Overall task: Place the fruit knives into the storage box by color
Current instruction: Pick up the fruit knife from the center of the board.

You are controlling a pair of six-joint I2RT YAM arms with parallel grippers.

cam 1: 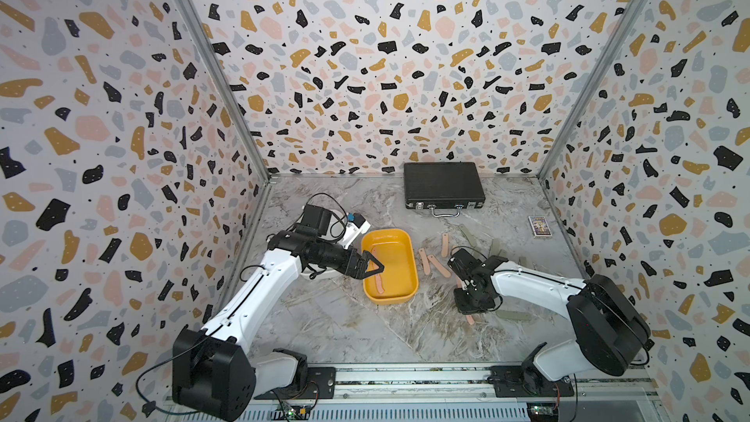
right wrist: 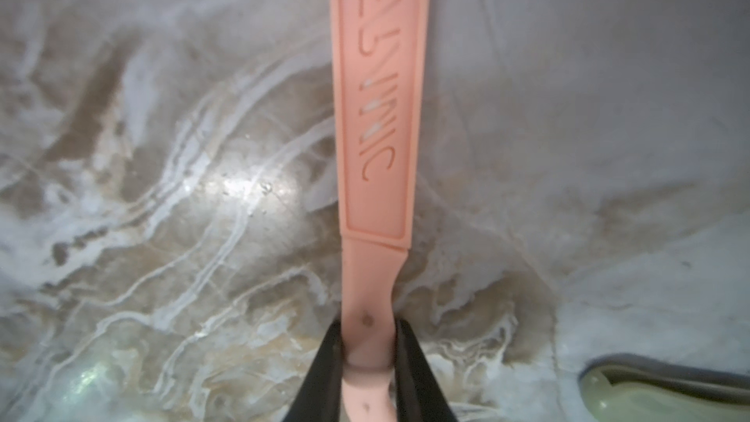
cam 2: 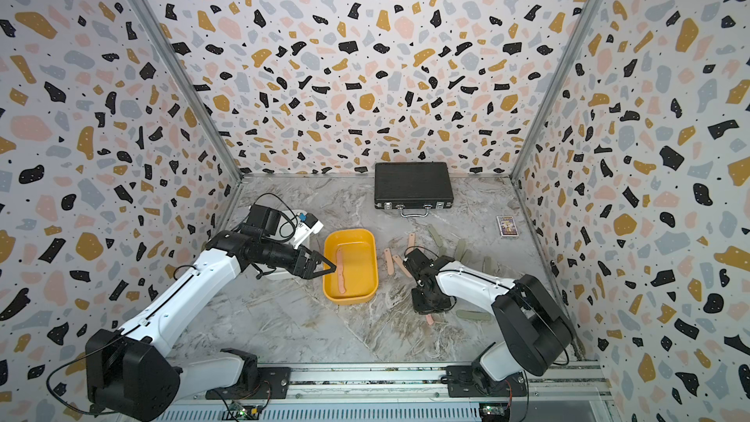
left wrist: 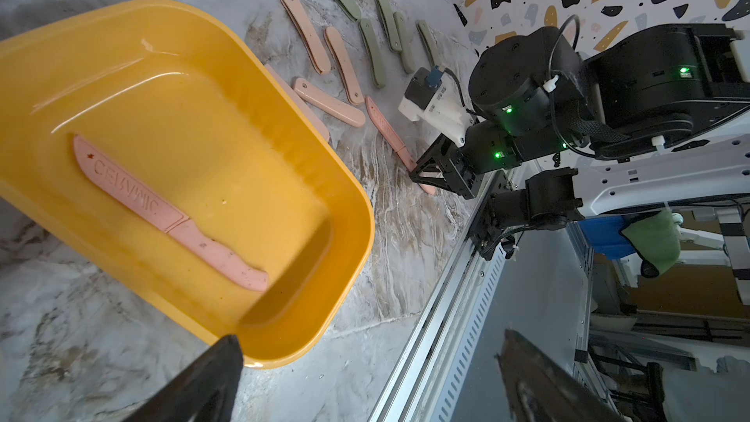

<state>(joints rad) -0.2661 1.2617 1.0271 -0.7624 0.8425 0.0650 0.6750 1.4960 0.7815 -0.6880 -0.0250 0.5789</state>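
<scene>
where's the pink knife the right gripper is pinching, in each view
Both top views: the pink knife is mostly hidden under the right gripper; its near end pokes out, right of the yellow tub.
Left wrist: centre of the picture, beyond the tub, running into the gripper.
Right wrist: centre, top to bottom, handle between the fingers.
Shared landmark: the right gripper.

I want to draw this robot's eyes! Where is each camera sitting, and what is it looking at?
Top views: high in front, looking down at the table; left arm and right arm show.
Left wrist: on the left arm, facing the yellow tub with a pink knife; both own jaw tips show.
Right wrist: on the right arm, close above the table; its jaws pinch a second pink knife.
Shared: top and left wrist views both show the tub.
</scene>
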